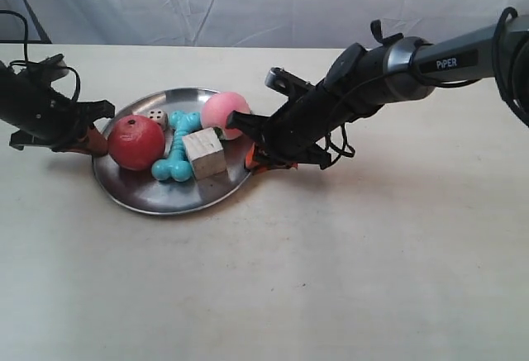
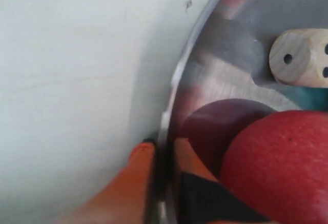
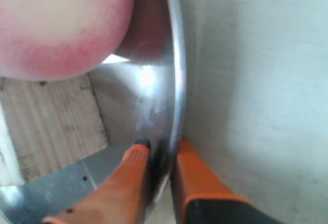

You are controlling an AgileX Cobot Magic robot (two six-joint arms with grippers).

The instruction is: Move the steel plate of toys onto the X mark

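The steel plate [image 1: 157,197] lies on the table at centre left. It holds the red fruit [image 1: 135,142], pink peach [image 1: 221,111], turquoise bone [image 1: 176,156], wooden cube [image 1: 204,153] and small die [image 1: 156,116]. My left gripper [image 2: 163,149] is shut on the plate's rim [image 2: 195,34] beside the red fruit [image 2: 282,162] and the die [image 2: 300,57]. My right gripper [image 3: 160,149] is shut on the opposite rim [image 3: 177,80], near the peach [image 3: 56,24] and the cube [image 3: 46,121]. A tiny dark X mark [image 2: 189,2] sits on the table just outside the rim.
A pale tabletop [image 1: 331,278] spreads out in front of the plate and to its right. A white cloth backdrop [image 1: 248,2] hangs behind the table's far edge. Black cables [image 1: 25,47] trail by the arm at the exterior view's left.
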